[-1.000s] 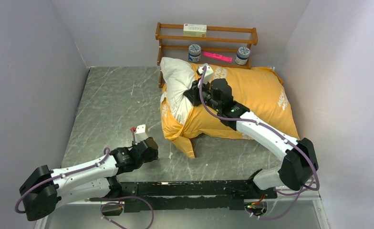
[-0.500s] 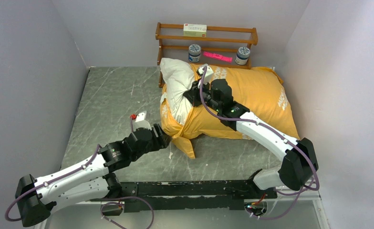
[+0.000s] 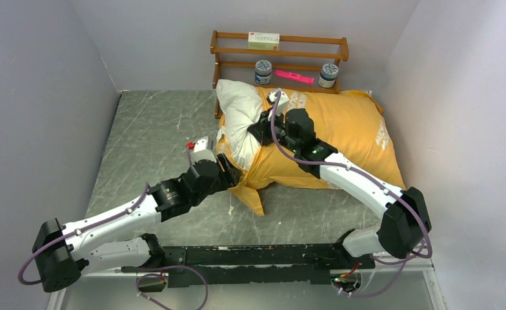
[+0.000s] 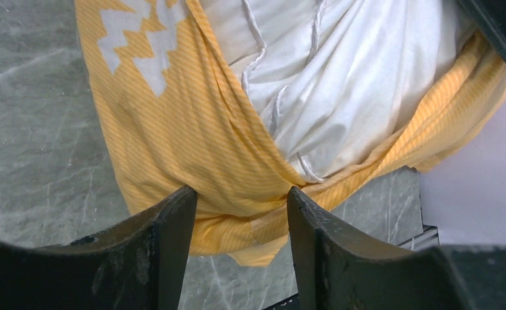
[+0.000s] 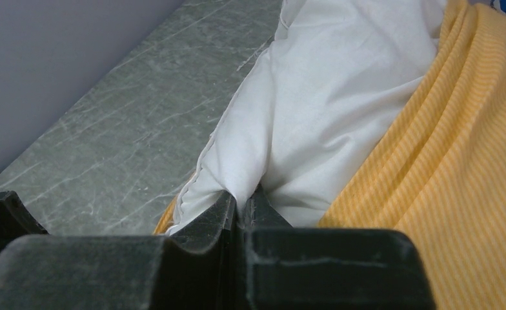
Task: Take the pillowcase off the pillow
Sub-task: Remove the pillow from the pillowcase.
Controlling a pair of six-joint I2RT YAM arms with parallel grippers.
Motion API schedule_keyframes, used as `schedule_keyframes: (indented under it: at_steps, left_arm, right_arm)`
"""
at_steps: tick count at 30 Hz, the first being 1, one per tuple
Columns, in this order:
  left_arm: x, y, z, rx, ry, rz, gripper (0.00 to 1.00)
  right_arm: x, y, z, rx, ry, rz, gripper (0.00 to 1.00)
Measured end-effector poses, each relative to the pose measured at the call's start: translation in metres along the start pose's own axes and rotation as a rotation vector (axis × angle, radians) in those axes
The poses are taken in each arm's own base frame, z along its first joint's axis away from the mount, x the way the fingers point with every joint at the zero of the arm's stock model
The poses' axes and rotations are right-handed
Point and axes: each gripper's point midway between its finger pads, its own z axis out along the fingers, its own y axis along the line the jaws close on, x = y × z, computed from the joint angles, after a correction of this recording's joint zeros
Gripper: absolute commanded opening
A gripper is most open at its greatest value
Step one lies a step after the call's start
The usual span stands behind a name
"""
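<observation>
The orange-yellow pillowcase (image 3: 341, 129) lies at the back of the table with its open end to the left. The white pillow (image 3: 239, 115) bulges out of that opening. My right gripper (image 3: 258, 126) is shut on a fold of the white pillow (image 5: 315, 116), its fingers (image 5: 228, 210) pinching the fabric beside the pillowcase (image 5: 457, 161). My left gripper (image 3: 232, 173) is open at the lower left hem of the pillowcase. In the left wrist view its fingers (image 4: 173, 219) straddle the bunched yellow hem (image 4: 237, 194) below the white pillow (image 4: 354, 90), not closed on it.
A wooden rack (image 3: 279, 55) stands against the back wall behind the pillow, with a flat box (image 3: 264, 41), two jars (image 3: 263, 71) and a pink item (image 3: 294, 77). Grey walls close in left and right. Bare marble tabletop (image 3: 153, 135) lies to the left.
My left arm has swung forward and right from the front left of the table until its open gripper reaches the pillowcase's lower hem. My right gripper has stayed shut on the pillow.
</observation>
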Motion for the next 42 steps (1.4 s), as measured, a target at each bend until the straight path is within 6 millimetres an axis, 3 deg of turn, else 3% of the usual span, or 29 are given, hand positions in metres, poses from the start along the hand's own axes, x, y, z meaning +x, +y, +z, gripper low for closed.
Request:
schedule_keyframes:
  at_steps: [6,14,18,25,27,30,33,37,42]
  left_arm:
    - [0.000,0.003,0.005,-0.018,-0.017,0.000,0.45]
    - [0.017,0.022,0.015,-0.037,-0.013,-0.025,0.10]
    - [0.027,0.035,0.016,-0.062,0.002,-0.026,0.07]
    - [0.052,0.080,0.003,-0.155,0.060,-0.006,0.05]
    - [0.058,0.090,0.000,-0.169,0.069,-0.010,0.10]
    - [0.062,0.097,-0.004,-0.176,0.079,-0.011,0.36]
    - [0.058,0.091,-0.007,-0.151,0.072,-0.015,0.55]
    - [0.034,0.061,-0.013,-0.083,0.036,-0.036,0.74]
    - [-0.006,0.017,-0.019,0.000,-0.049,-0.065,0.79]
  right_arm:
    - [0.000,0.000,0.000,-0.001,-0.002,0.003,0.00]
    - [0.006,0.004,-0.001,-0.019,0.022,0.012,0.00]
    - [0.006,0.004,-0.001,-0.017,0.020,0.013,0.00]
    - [-0.004,0.000,-0.003,0.001,0.004,0.011,0.00]
    - [-0.009,-0.002,-0.004,0.007,-0.001,0.012,0.00]
    - [-0.014,-0.004,-0.004,0.011,-0.009,0.013,0.00]
    - [-0.014,-0.003,-0.005,0.010,-0.006,0.014,0.00]
    - [-0.013,-0.002,-0.005,0.002,-0.003,0.015,0.00]
    - [-0.008,-0.001,-0.005,-0.008,0.004,0.023,0.00]
